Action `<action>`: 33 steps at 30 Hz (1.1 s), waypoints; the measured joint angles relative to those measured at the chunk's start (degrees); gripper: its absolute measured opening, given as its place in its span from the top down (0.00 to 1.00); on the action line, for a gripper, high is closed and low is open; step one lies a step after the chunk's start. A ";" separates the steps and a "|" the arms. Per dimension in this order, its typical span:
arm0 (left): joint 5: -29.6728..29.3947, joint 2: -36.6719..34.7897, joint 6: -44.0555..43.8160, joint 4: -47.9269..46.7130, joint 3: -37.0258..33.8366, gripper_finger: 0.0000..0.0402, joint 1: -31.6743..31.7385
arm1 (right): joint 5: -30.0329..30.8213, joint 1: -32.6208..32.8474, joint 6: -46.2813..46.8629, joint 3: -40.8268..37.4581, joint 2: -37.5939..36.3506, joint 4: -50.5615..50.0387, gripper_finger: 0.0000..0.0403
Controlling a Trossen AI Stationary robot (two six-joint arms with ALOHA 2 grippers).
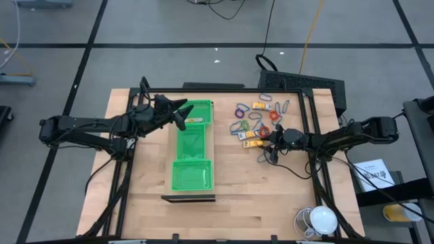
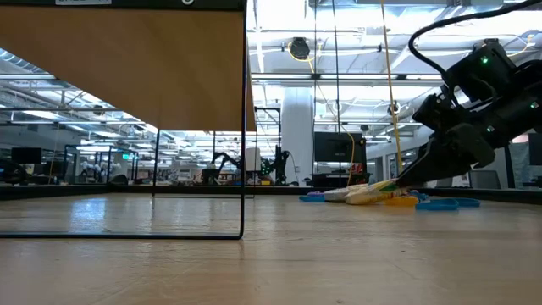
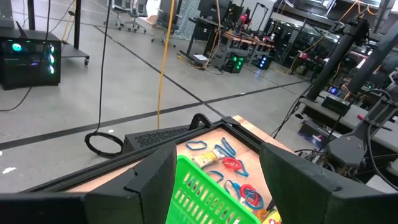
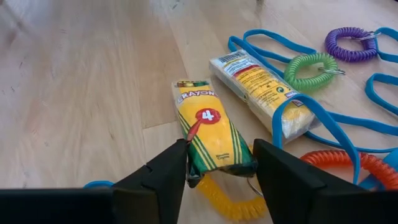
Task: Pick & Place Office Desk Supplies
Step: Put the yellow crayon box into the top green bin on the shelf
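1. A yellow crayon pack (image 4: 211,134) marked with a 4 lay flat on the wooden table (image 1: 271,196), in the right-of-centre part of the high view, among the scattered supplies.
2. The right gripper (image 4: 217,168) sat low at the pack's near end, fingers spread either side of it, not closed.
3. Beside the pack lay a second wrapped yellow packet (image 4: 258,87), with blue loops (image 4: 323,121), a green coil (image 4: 314,68), a purple coil (image 4: 351,42) and an orange-red coil (image 4: 348,165) around.
4. The green tray (image 1: 192,152) stood at centre.
5. The left gripper (image 1: 178,112) hovered open over the tray's upper end.
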 joint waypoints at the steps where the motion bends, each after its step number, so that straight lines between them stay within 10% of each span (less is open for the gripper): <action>1: 0.00 0.00 0.00 -0.01 0.00 0.40 0.00 | -0.02 0.00 -0.21 0.00 0.00 -0.08 0.59; 14: 0.00 0.00 -0.17 -0.02 0.00 0.40 0.00 | -0.02 0.00 -1.52 0.07 0.00 0.73 0.69; 33: 6.93 4.44 -8.11 10.96 -0.04 0.40 -0.01 | 0.01 -0.01 -19.47 1.99 -0.51 33.69 0.71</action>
